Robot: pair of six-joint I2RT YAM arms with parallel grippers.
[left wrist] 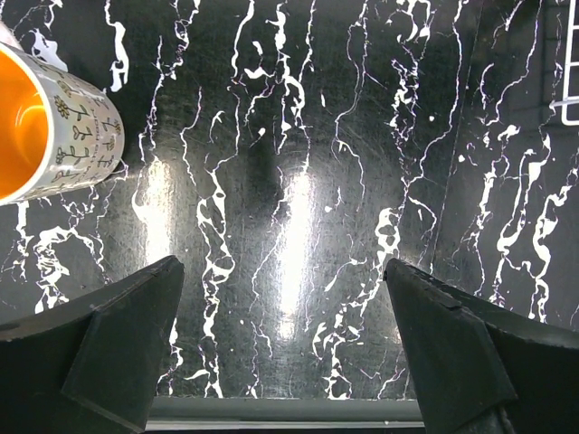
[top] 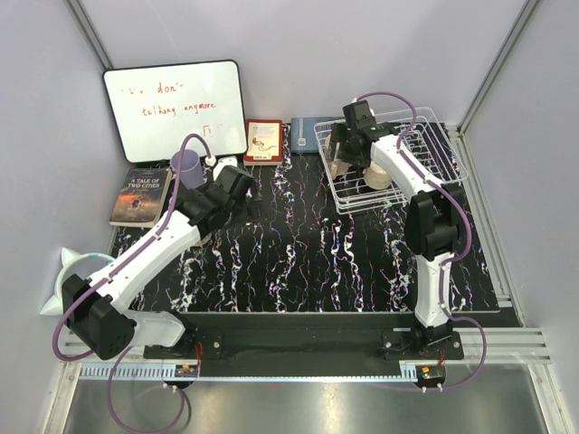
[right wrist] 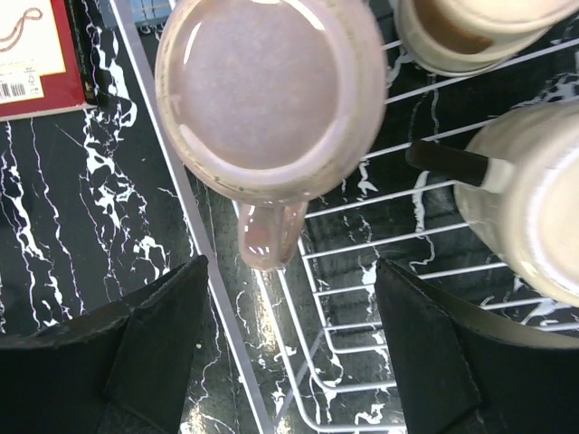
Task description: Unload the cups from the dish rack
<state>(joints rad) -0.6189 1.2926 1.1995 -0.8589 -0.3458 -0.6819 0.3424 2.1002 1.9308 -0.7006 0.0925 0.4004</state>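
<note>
We take the step in hand to be the grasp of the pale pink translucent mug (right wrist: 271, 90), which stands inside the white wire dish rack (top: 362, 206), against its rim. It sits just ahead of the right gripper (right wrist: 289, 271), its handle (right wrist: 269, 237) pointing back into the gap between the fingers. The jaws are spread wide and hold nothing. Two cream cups (right wrist: 534, 217) (right wrist: 461, 32) wait in the rack, ahead and to the gripper's right. As we judge it, the next move calls for advancing until the fingers flank the mug, clenching, then lifting clear of the rim. The left gripper (left wrist: 280, 264) hangs released over the black white-veined mat (left wrist: 298, 136), an orange-lined patterned mug (left wrist: 63, 117) ahead on its left.
</note>
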